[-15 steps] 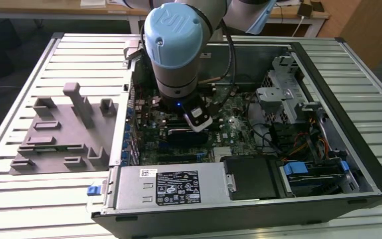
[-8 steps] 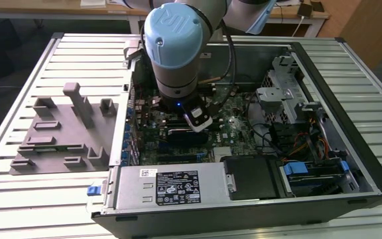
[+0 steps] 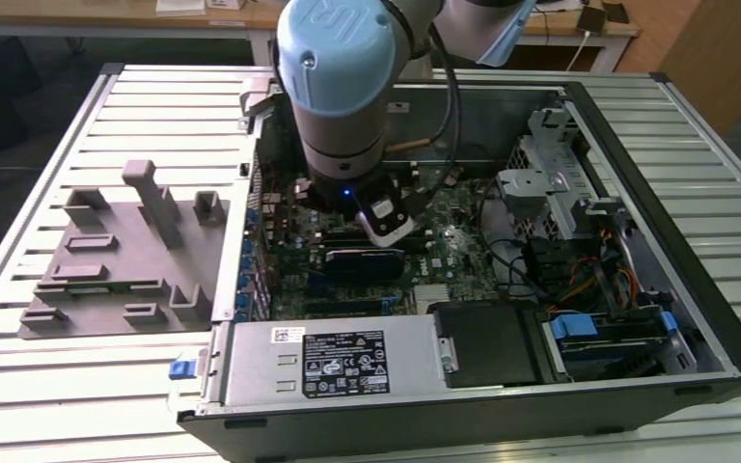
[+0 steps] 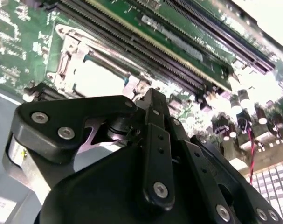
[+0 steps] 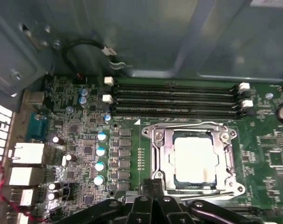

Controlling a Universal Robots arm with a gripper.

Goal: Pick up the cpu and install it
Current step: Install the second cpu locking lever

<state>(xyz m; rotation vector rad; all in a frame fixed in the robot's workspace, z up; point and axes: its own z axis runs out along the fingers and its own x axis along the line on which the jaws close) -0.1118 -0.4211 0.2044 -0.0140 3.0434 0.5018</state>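
Gripper (image 5: 153, 186) linkage fills the foreground just beside the socket; it's clenched on nothing. Looks like the cpu (image 5: 195, 156) already sits in the socket (image 5: 193, 158), so I'd guess placing is done.

Both wrist views close above motherboard (image 5: 85, 149).

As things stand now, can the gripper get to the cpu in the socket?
Probably yes. The gripper hangs just beside the cpu, which lies face up inside the metal socket frame, with nothing over it.
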